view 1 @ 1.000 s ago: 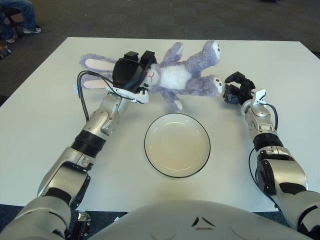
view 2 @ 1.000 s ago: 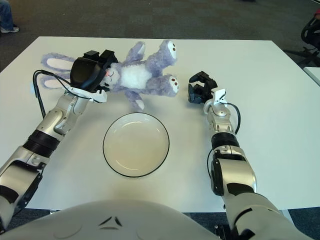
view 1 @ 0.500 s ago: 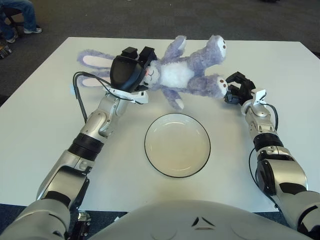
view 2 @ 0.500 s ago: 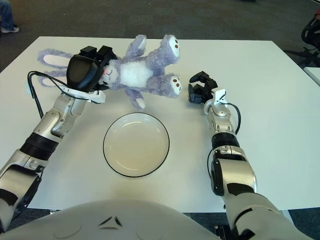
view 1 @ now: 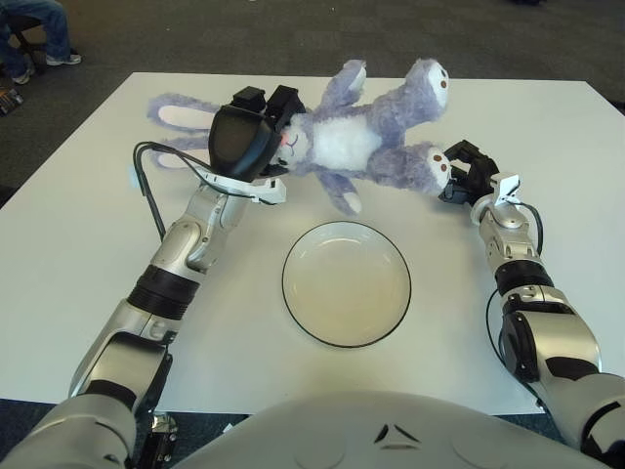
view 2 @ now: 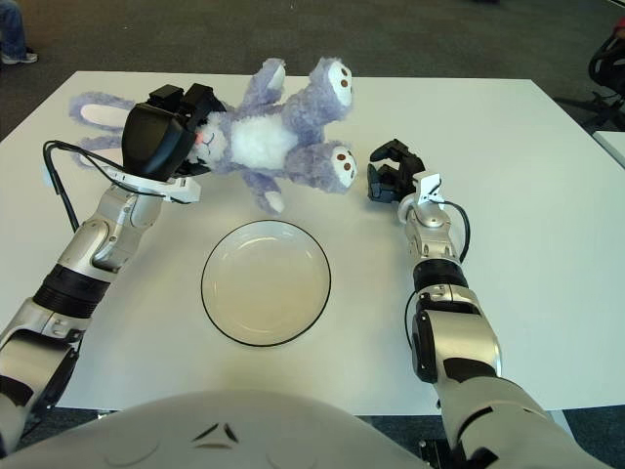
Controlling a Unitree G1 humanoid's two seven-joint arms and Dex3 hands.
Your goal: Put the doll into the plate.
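Observation:
A purple plush bunny doll [view 1: 363,139] with a white belly hangs tilted above the table, its ears [view 1: 174,112] trailing to the left and its legs pointing right. My left hand [view 1: 256,132] is shut on the doll's head and lifts it clear of the table. The white plate [view 1: 347,283] with a dark rim sits below it at the table's centre, with nothing in it. My right hand [view 1: 467,176] shows at the right, just beside the doll's lower foot [view 1: 427,168], fingers curled and holding nothing.
The white table [view 1: 88,225] spreads widely around the plate. A black cable [view 1: 146,186] loops off my left forearm. A person's legs [view 1: 39,29] show on the dark floor at the far left, beyond the table.
My left hand has raised the doll off the table and carried it slightly up and left. The doll's legs now swing higher. The right hand has hardly moved.

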